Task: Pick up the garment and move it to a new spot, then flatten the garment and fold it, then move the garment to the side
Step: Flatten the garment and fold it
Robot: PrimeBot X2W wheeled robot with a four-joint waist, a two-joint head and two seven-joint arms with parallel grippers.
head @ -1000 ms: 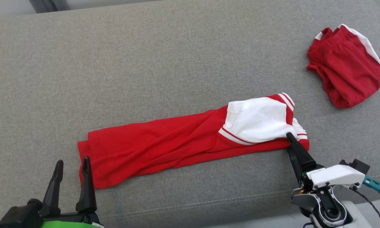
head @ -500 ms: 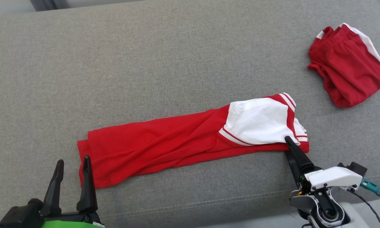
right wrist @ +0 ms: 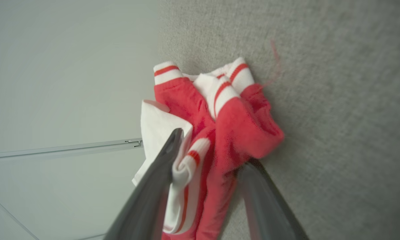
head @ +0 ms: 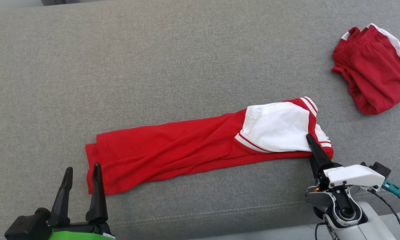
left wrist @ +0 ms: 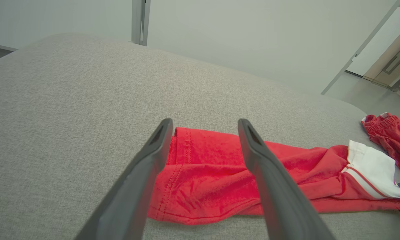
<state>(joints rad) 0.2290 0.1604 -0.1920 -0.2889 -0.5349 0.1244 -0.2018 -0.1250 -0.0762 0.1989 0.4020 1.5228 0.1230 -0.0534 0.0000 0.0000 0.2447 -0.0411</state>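
A red garment (head: 186, 150) with a white, red-striped sleeve end lies folded into a long strip on the grey cushion (head: 153, 66). My left gripper (head: 82, 166) stands open just short of the strip's left end, and the left wrist view shows the hem (left wrist: 213, 180) beyond its spread fingers (left wrist: 205, 123). My right gripper (head: 310, 141) is at the strip's right end, one finger lying over the white part and the other hidden beneath. In the right wrist view its fingers (right wrist: 211, 146) are apart, with the bunched sleeve cloth (right wrist: 233, 123) between them.
A second red garment with a white stripe (head: 373, 66) lies crumpled at the far right of the cushion, also in the left wrist view (left wrist: 390, 136). The cushion's front seam (head: 220, 211) runs close to both grippers. Bare grey fabric stretches behind and left of the strip.
The whole head picture has shifted slightly right, so the camera moved. My right gripper's upper finger has slid a little farther over the garment's right end. The left gripper holds its place.
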